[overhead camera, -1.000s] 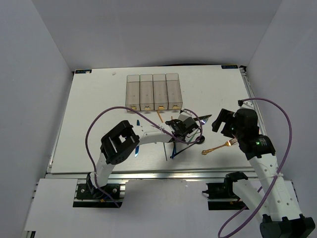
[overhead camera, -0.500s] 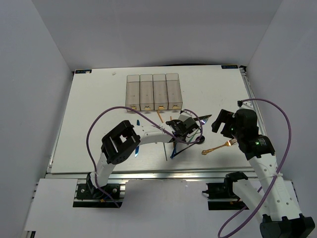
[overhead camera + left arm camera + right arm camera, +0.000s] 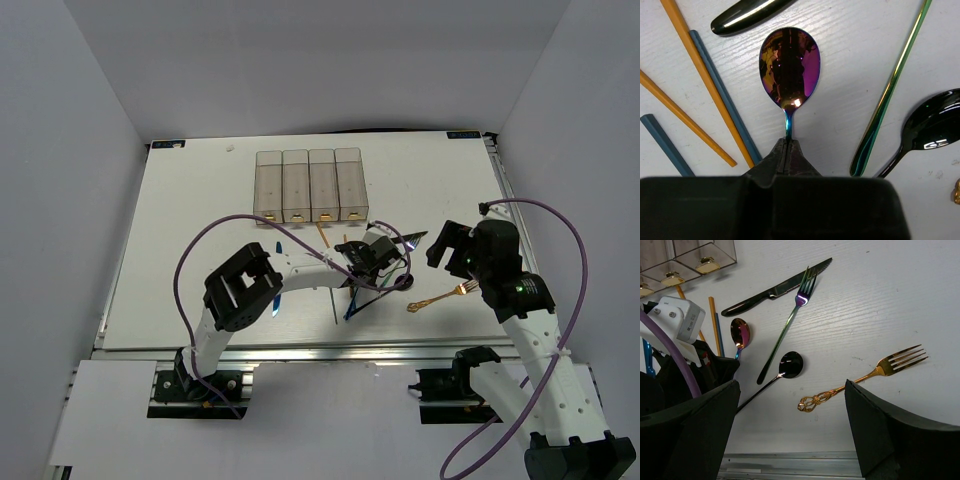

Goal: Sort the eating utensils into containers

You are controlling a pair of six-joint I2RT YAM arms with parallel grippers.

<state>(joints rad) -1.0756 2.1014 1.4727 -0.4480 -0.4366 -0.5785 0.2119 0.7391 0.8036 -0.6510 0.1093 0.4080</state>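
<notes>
White bench inside pale walls fills the overhead view. The containers stand in a row of four at the far side, and the cutlery is scattered between them and the arms. Over the past second nothing there has visibly shifted: the left arm stays bent across to the pile and the right jaws hang near the gold fork. I judge that the grasp is being settled and the lift has not yet begun. I can make out no cutlery in any bin.

The left wrist view gives what the overhead cannot. The left jaws are pinched together on the thin neck of the iridescent spoon, its bowl pointing away from the camera. Whether the bowl is off the bench I cannot tell. Orange and blue chopsticks lie just left of it. The handle of an iridescent fork and a black spoon lie to its right, with a black knife beyond.

The right wrist view shows the right jaws spread wide, with nothing between the fingers, above the gold fork, which lies apart from the rest. It also shows whole what the left wrist view crops: the fork's tines crossing the knife blade, and the bins' yellow marks at the top corner.
</notes>
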